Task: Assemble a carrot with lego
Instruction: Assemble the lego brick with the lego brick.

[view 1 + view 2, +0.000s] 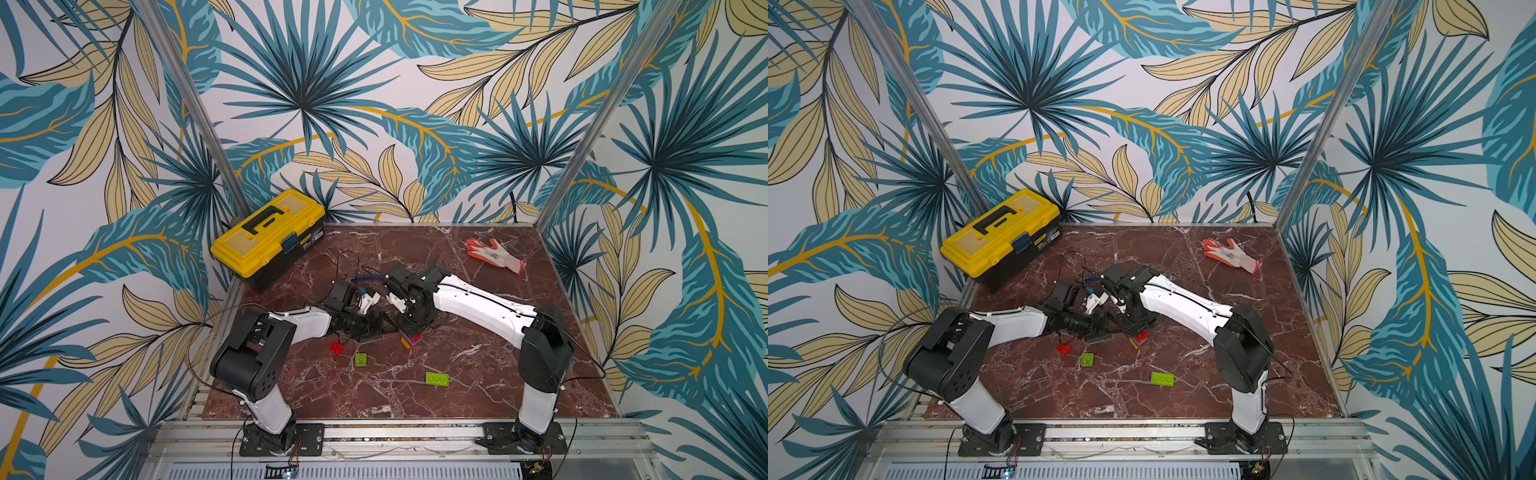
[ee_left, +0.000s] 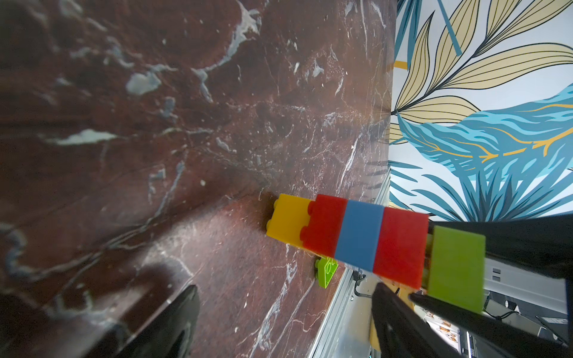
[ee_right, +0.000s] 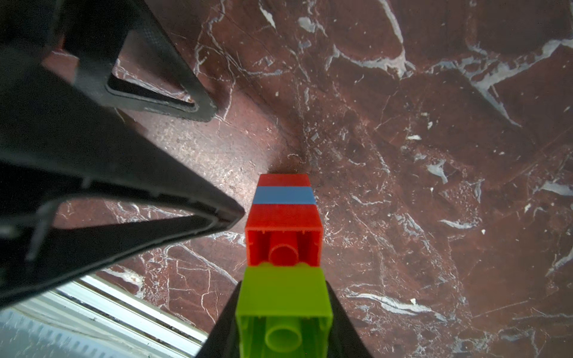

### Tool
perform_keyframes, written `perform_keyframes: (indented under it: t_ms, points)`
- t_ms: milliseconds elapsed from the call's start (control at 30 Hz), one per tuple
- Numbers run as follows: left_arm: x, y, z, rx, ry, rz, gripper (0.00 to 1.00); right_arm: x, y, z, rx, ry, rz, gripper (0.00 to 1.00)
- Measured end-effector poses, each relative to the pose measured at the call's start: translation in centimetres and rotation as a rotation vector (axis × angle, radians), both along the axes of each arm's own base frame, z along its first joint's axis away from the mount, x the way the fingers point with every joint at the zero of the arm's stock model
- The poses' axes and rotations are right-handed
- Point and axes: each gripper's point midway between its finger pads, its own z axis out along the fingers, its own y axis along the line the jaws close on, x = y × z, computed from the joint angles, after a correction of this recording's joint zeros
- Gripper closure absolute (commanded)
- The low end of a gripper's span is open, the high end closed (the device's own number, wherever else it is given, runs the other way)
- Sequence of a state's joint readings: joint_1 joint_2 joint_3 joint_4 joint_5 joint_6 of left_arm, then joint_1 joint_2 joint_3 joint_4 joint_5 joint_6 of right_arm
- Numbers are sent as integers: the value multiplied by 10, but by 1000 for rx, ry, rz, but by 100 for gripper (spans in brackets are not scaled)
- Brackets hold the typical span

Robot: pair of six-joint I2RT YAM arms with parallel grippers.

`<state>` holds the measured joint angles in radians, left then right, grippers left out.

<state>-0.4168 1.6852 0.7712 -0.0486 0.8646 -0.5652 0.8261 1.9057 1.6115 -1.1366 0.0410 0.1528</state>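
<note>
**A:** Marble tabletop (image 1: 478, 374), dark red with white veins. Where does the carrot stand on it?

**B:** Near the middle, between the two arms. The carrot (image 1: 410, 338) stands on end with its yellow tip down at the marble, then red, blue and red bands above.

**A:** And which step is in hand?

**B:** Capping it, I judge. The right gripper (image 1: 409, 328) is clamped on a lime-green brick (image 3: 283, 294) and has it against the upper red band, set off to one side. In the left wrist view, studs show in a slim gap between the two, so it looks not fully pressed home.

**A:** The other arm?

**B:** The left gripper (image 3: 218, 161) hangs just beside the stack, fingers spread, nothing between them.

**A:** What does the next move call for?

**B:** A straight push along the stack's axis, probably with the left fingers bracing the lower bands, since so narrow a foot may topple.

**A:** Spare pieces?

**B:** A red brick (image 1: 336, 347), a small green brick (image 1: 360, 360) and a long green brick (image 1: 436, 380) lie loose nearer the arm bases. The toolbox (image 1: 270, 237) and the glove (image 1: 494, 254) sit well apart at the far side
</note>
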Motion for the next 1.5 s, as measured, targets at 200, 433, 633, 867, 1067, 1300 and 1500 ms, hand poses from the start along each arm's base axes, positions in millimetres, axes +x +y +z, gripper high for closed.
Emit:
perform_keyframes:
  t_ms: [200, 433, 633, 867, 1067, 1300, 1500]
  points:
    - [0, 0, 0, 0, 0, 0, 12, -2, -1, 0, -16, 21, 3, 70]
    - [0, 0, -1, 2, 3, 0, 12, 0, 0, -2, -10, 16, -7, 70]
    - [0, 0, -1, 1, 2, 0, 12, 0, 0, -3, 11, 0, -33, 70]
    - [4, -2, 0, -2, -2, -1, 12, 0, 0, -4, 14, -3, -39, 70]
    - [3, -2, -2, -3, 7, -5, 12, -1, 0, -6, 23, -11, -46, 70]
    - [3, -3, -1, -6, 9, -6, 12, 0, 0, -6, 4, -4, -32, 70]
    - [3, -3, -1, -6, 9, -6, 12, 0, 0, -7, -1, 0, -29, 67]
